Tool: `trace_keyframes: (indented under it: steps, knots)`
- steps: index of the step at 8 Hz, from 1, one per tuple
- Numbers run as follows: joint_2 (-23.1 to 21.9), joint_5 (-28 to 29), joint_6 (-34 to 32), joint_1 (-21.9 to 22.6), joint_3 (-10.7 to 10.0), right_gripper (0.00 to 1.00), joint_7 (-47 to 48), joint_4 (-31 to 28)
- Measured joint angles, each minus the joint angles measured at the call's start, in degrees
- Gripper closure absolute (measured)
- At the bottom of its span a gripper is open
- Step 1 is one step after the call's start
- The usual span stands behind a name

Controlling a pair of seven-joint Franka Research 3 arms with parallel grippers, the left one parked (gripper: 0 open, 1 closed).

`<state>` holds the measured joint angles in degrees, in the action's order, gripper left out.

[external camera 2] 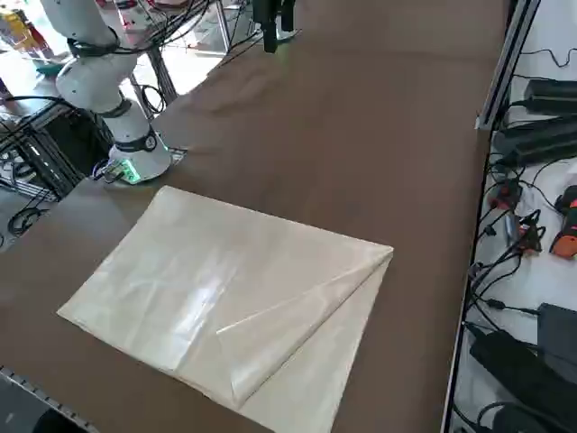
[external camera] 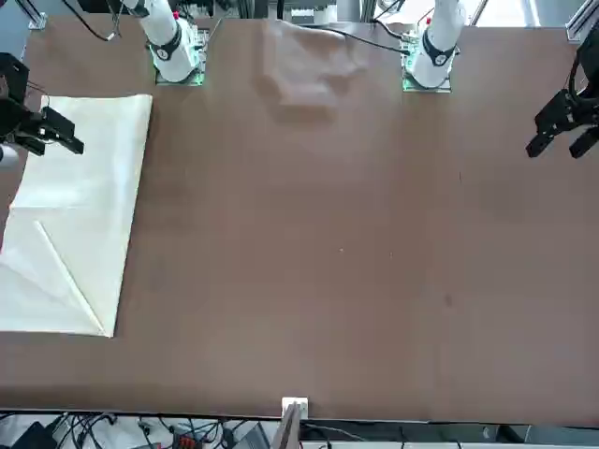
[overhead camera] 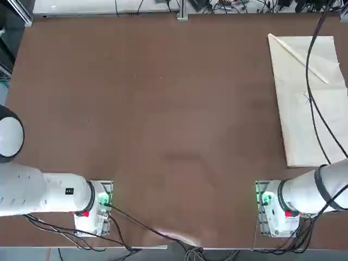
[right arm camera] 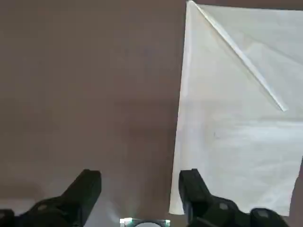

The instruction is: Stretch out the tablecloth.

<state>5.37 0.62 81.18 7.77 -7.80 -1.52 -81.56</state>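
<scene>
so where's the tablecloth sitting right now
The tablecloth lies folded flat at the table's right edge in the top view, ahead of the working right arm's base, one far corner turned back. The open right claw hangs above its inner edge.

Right gripper (right arm camera: 139, 189) aloft, jaws apart.

No text, label, brand, number or sign can be read in any of the views. The parked left arm (overhead camera: 38, 190) carries a small dark square mark on its white casing, beside its base, but nothing in it is legible. The tablecloth (external camera 2: 234, 298) is plain and bears no print, and the brown table (overhead camera: 163, 119) shows no marking.
</scene>
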Motion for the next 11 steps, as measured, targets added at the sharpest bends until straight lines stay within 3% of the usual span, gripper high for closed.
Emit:
trace_keyframes:
  steps: [7, 11]
  knots:
    - [-0.04, -0.01, -0.14, -0.46, -0.14, 0.00, 0.00, 0.01]
    - [0.45, 0.78, -0.89, -8.37, -1.05, 0.00, -1.11, -1.12]
